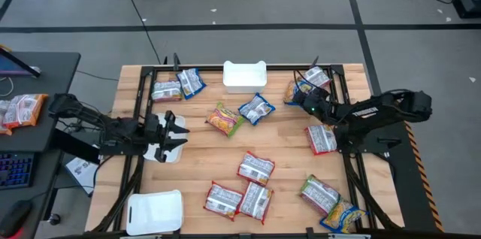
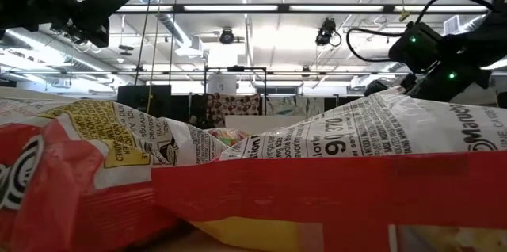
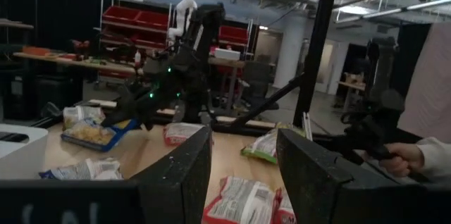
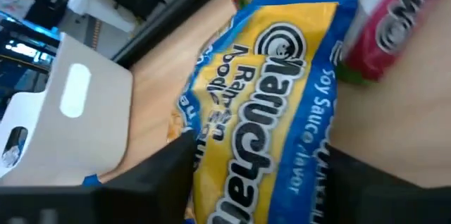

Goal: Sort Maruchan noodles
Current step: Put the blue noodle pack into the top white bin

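Many Maruchan noodle packets lie flat on the wooden table (image 1: 278, 137). My right gripper (image 4: 257, 182) is at the far right, low over a blue-and-yellow packet (image 4: 268, 104) that lies on the table beside a red-and-white one (image 4: 402, 27). Its fingers stand open on either side of the blue-and-yellow packet, pointing slantwise down. In the high view that gripper (image 1: 301, 98) is at the same packet (image 1: 293, 89). My left gripper (image 1: 174, 130) hangs open and empty over the table's left side, and its fingers (image 3: 183, 175) point level across the table. My right gripper has its two fingers beside the long edges (image 4: 201, 129) of the blue-and-yellow packet, coming from above at a slant, with the packet flat on the table. I cannot tell whether the fingers touch it.
White trays stand at the far middle (image 1: 244, 76) and near left (image 1: 155, 210). Other packets lie far left (image 1: 176, 86), at the centre (image 1: 240, 113), near the middle (image 1: 244, 186) and on the right (image 1: 322, 138). Packets (image 2: 333, 165) block the low view. A person's hand (image 3: 405, 157) shows beyond the table.
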Motion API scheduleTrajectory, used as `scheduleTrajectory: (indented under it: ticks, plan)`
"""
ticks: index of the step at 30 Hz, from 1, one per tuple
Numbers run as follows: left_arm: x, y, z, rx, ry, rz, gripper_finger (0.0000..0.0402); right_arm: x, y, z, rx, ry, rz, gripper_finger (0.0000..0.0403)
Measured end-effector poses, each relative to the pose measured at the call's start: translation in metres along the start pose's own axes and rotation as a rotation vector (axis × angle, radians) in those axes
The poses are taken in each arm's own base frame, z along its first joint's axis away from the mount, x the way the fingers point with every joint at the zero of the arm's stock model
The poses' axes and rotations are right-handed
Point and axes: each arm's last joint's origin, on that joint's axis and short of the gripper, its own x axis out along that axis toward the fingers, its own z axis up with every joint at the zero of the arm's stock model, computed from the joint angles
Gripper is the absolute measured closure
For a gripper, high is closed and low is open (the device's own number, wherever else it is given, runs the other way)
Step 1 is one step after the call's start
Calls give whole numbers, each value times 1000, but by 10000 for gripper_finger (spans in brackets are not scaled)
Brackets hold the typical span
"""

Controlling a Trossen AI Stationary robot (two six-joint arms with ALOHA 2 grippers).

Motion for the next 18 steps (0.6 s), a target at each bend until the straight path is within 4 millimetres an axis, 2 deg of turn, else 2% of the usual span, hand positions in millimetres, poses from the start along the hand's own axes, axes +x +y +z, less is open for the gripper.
scheduleTrajectory:
  ticks: [2, 5, 9, 14, 18]
  plan:
    - [1, 0, -1, 9, 12, 2, 237, 0, 7, -1, -55, -27, 28, 240]
    - [2, 1, -3, 14, 23, 18, 237, -2, 30, -3, -156, -43, 91, 302]
    - [6, 8, -4, 46, 107, 153, 237, -11, 84, 0, -326, -70, 220, 382]
    - [13, 21, 8, 63, 242, 333, 237, -26, 164, 8, -541, -105, 187, 382]
    - [19, 29, 11, 102, 270, 402, 237, -24, 219, 4, -670, -106, 168, 390]
